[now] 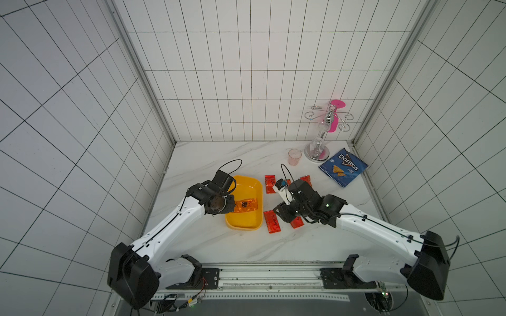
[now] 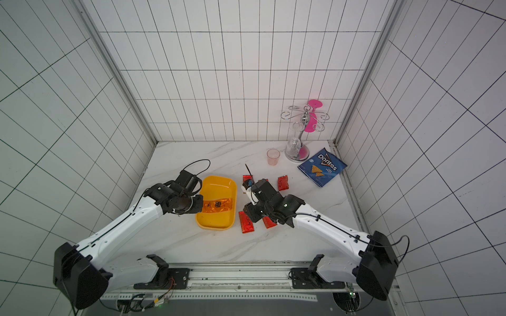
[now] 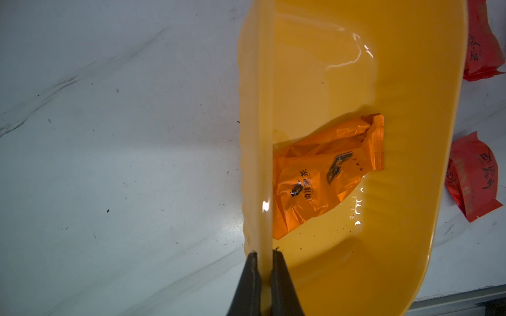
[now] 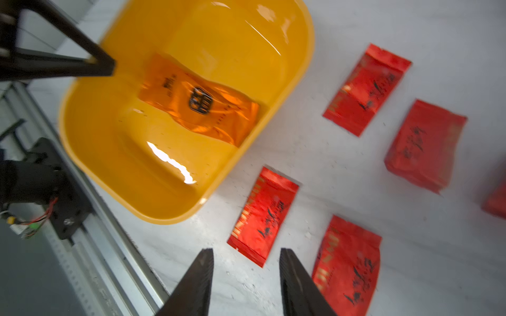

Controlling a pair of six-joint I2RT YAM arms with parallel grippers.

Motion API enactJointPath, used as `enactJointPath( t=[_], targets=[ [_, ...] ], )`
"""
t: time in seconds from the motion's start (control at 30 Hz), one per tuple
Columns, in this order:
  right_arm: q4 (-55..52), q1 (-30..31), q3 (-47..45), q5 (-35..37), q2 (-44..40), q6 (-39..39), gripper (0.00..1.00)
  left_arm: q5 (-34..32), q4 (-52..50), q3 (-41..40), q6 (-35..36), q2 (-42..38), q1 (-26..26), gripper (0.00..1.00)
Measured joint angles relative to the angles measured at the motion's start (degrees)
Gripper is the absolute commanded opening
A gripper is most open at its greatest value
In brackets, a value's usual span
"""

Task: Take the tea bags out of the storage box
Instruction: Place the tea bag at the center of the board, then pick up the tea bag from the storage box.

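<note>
One sachet (image 3: 325,177) lies in the box (image 3: 410,82), near the left gripper (image 3: 264,253) pinching its rim.

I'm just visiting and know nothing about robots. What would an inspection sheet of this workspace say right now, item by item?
Surface: white marble-look table with grey veining.
Job's things: yellow storage box holds one orange tea bag; five red tea bags lie on the table beside it.
Clutter: pink cup, blue Doritos bag, metal glass rack near the far corner.
Grippers: left gripper shut on the box's rim; right gripper open and empty above the red bags.
Cables: black cable loop at each wrist; loose wires by the base rail.
Surroundings: white tiled walls on three sides.
</note>
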Motion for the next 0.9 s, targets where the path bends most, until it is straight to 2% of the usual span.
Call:
enactJointPath(
  t=[0.07, 0.1, 0.2, 0.37, 0.5, 0.73, 0.9],
  targets=[
    [2.9, 0.0, 1.6, -5.0, 2.0, -4.7, 0.62, 0.3, 0.1, 0.0, 0.1, 0.0, 0.0, 0.0],
    [3.9, 0.0, 2.6, -7.4, 3.5, -7.1, 0.63, 0.4, 0.1, 0.0, 0.1, 0.0, -0.2, 0.0],
    [4.1, 0.0, 8.5, -12.8, 10.7, -15.2, 0.61, 0.7, 0.2, 0.0, 0.1, -0.3, -0.7, 0.0],
    [1.4, -0.1, 20.3, -15.9, 25.0, -24.1, 0.56, 0.9, 0.3, 0.0, 0.1, -1.5, -1.5, 0.0],
    [-0.5, -0.8, 24.5, -17.4, 30.9, -27.6, 0.55, 0.8, 0.3, 0.0, 0.1, -1.9, -1.8, 0.0],
    [-2.6, -1.6, 27.3, -17.3, 35.4, -31.1, 0.53, 0.8, 0.3, 0.0, 0.1, -1.9, -1.9, 0.0],
    [-3.7, -1.6, 27.6, -15.4, 38.0, -32.4, 0.46, 0.8, 0.3, 0.0, 0.1, -1.9, -2.0, 0.0]
  ],
)
